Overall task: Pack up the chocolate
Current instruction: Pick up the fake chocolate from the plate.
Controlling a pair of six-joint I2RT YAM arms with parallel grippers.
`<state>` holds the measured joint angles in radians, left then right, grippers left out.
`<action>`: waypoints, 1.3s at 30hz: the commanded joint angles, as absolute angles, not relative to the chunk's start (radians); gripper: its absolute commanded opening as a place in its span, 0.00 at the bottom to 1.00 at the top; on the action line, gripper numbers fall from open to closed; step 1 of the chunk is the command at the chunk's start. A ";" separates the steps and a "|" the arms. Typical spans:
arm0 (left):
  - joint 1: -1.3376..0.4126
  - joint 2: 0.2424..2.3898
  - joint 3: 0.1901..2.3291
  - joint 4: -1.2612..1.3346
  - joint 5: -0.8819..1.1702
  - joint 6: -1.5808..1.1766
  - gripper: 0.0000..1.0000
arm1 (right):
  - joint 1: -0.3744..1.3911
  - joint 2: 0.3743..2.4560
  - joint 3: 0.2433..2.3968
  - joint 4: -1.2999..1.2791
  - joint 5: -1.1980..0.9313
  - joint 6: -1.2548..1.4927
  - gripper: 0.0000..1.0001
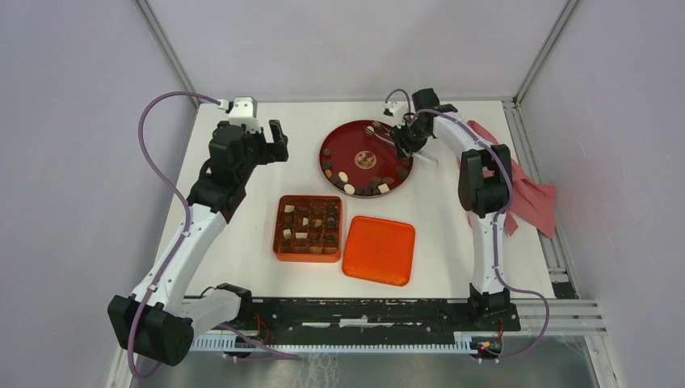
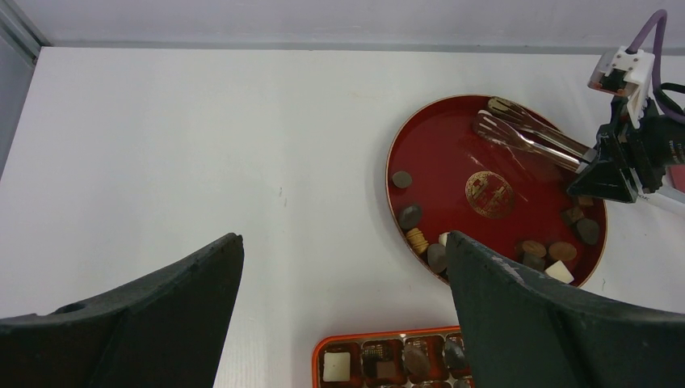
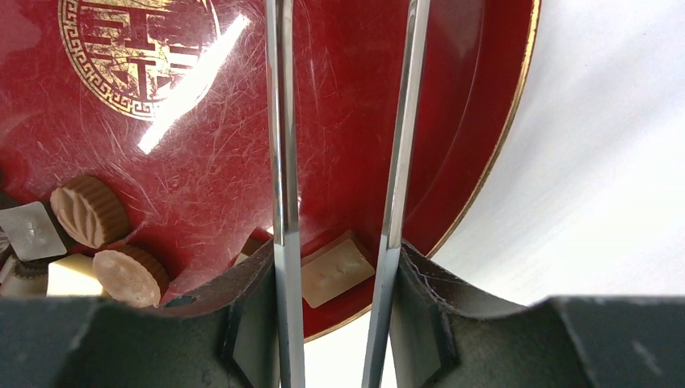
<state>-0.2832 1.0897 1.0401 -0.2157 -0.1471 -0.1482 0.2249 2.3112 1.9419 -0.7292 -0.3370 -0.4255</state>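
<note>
Chocolate (image 1: 349, 187) pieces, brown and cream, lie along the near rim of a round red plate (image 1: 365, 137). More pieces fill cells of an orange box (image 1: 279, 230). My right gripper (image 1: 404, 133) hangs over the plate's right side, part open around metal tongs (image 1: 380, 129) whose tips reach across the plate. In the right wrist view, the two tong arms (image 3: 280, 162) stand apart between my fingers, over a brown piece (image 3: 335, 271) by the plate's rim (image 3: 485, 162). My left gripper (image 1: 275, 141) hovers open and empty left of the plate (image 2: 452, 162).
The orange lid (image 1: 379, 250) lies right of the box. A red cloth (image 1: 529, 194) is bunched at the table's right edge, behind the right arm. Grey walls close in the table on three sides.
</note>
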 commanded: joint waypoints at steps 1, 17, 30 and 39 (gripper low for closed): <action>-0.288 1.088 1.058 -0.205 -0.144 -0.118 0.99 | 0.231 2.324 1.992 -0.721 -0.350 -0.416 0.48; -0.288 1.083 1.058 -0.207 -0.147 -0.116 0.99 | 0.227 2.208 1.905 -0.691 -0.402 -0.445 0.03; -0.289 1.086 1.058 -0.207 -0.147 -0.111 0.99 | 0.218 1.999 1.661 -0.625 -0.552 -0.472 0.00; -0.288 1.090 1.118 -0.302 -0.007 -0.215 0.99 | 0.238 1.760 1.439 -0.598 -0.704 -0.504 0.00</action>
<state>-0.2840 1.1019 1.0534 -0.2443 -0.0959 -0.1513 0.2230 1.9244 1.5280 -0.6445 -0.5842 -0.4686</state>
